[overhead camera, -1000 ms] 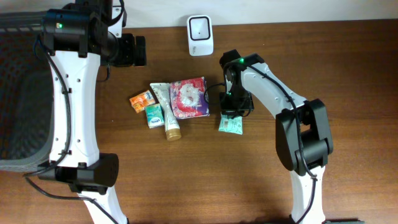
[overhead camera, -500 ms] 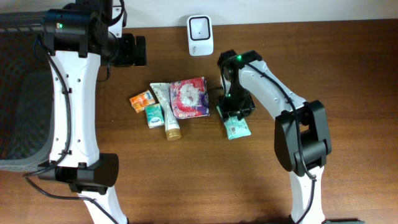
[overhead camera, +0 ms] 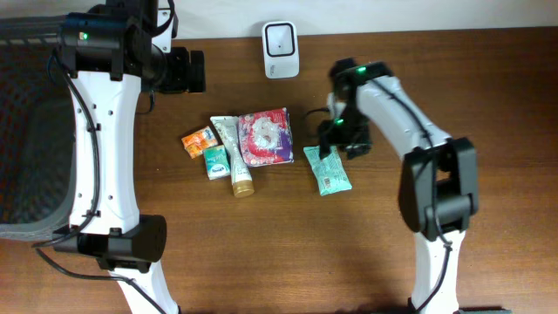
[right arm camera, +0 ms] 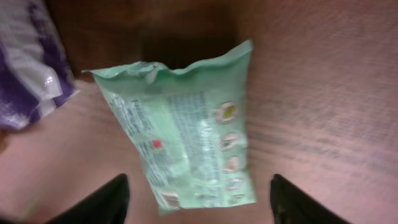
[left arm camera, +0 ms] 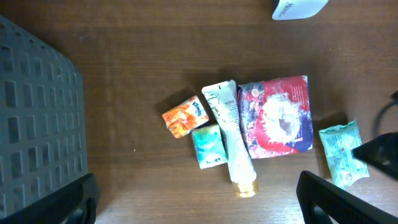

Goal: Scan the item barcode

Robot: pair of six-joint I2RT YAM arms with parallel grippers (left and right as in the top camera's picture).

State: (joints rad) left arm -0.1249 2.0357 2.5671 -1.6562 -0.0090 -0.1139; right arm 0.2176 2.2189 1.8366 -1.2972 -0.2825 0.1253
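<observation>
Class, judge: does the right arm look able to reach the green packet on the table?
Probably yes: the right gripper hovers open just over the green packet, which lies flat and uncovered.

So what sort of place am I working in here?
Probably a mock shop checkout: a barcode scanner at the back of the table, small packaged goods such as the green packet and a tube, and a mesh basket on the left.

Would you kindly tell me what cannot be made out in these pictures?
- Green packet: right wrist view, print blurred; no barcode readable.
- Scanner: left wrist view, cut off by the top edge.
- Basket: left wrist view, cut off by the left edge.
- Orange box: overhead, lettering too small.
</observation>
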